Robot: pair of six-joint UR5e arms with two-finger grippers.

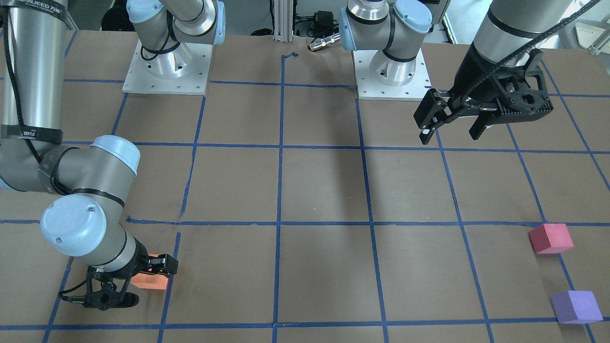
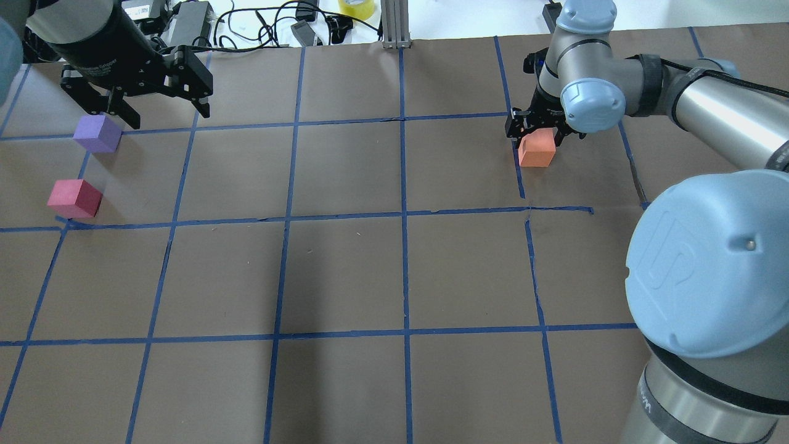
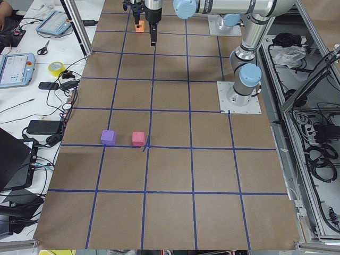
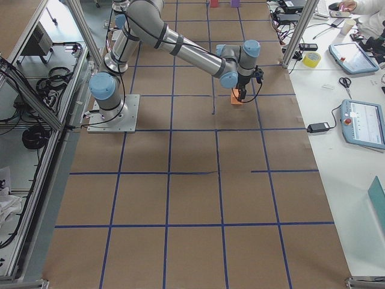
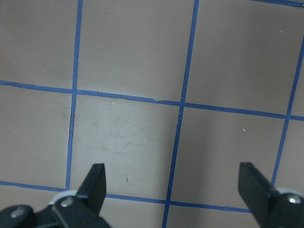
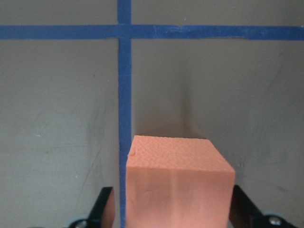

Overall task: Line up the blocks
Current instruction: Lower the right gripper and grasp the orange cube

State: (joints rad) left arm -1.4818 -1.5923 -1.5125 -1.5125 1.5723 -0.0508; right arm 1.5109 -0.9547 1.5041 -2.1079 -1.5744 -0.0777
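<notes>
Grasp step: right gripper (image 1: 143, 282) straddles orange block (image 6: 178, 180), clamp unclear; left gripper (image 5: 173, 187) spread, empty; next, carry orange beside red (image 1: 550, 238) and purple (image 1: 575, 306).

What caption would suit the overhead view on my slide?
Right tool straddles the orange block; open left tool hovers near the purple block and pinkish-red block.
</notes>
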